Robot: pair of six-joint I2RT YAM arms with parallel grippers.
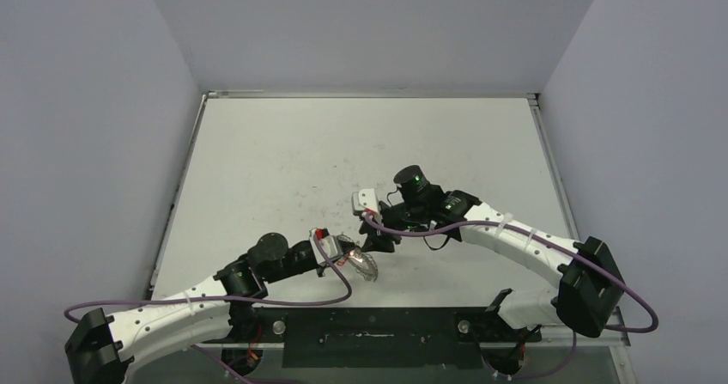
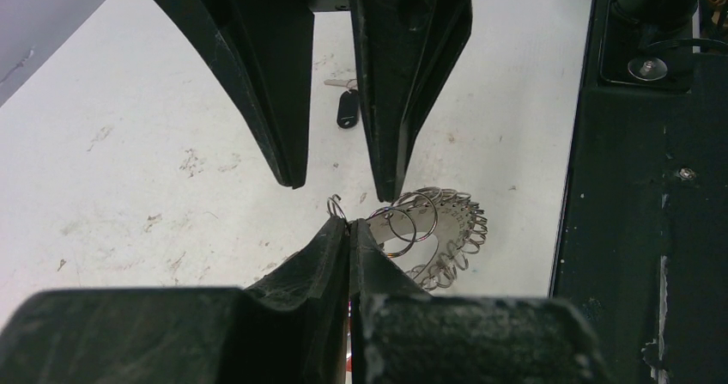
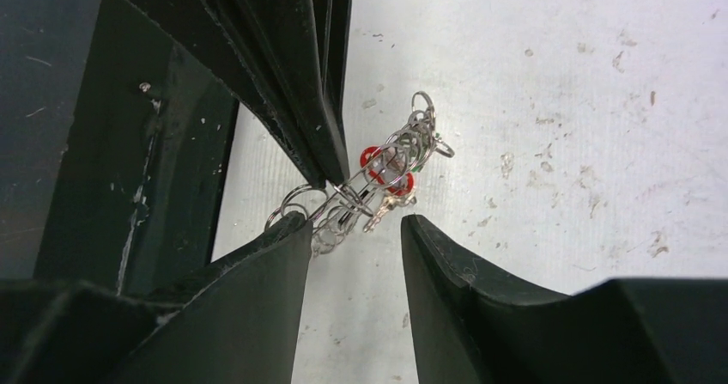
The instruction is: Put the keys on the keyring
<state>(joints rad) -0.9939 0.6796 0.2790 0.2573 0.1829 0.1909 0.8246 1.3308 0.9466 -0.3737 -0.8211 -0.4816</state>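
The keyring (image 1: pixel 367 266), a flat grey metal ring fringed with small wire loops, hangs well above the table near the front middle. My left gripper (image 1: pixel 348 258) is shut on the keyring's edge; in the left wrist view the tips (image 2: pixel 349 222) pinch it beside one wire loop, and the keyring (image 2: pixel 446 221) fans out to the right. My right gripper (image 1: pixel 378 242) faces it from the far side, open, jaws (image 3: pixel 354 221) empty, just short of the keyring (image 3: pixel 391 165), which shows red bits here. One key (image 2: pixel 346 109) with a black head lies on the table beyond, between the right fingers (image 2: pixel 275 100).
The black base plate (image 1: pixel 369 332) runs along the near table edge, close beside the keyring, and appears as a dark slab (image 2: pixel 644 229) in the left wrist view. Purple cables (image 1: pixel 283 302) loop off both arms. Grey walls enclose the white table (image 1: pixel 343 143).
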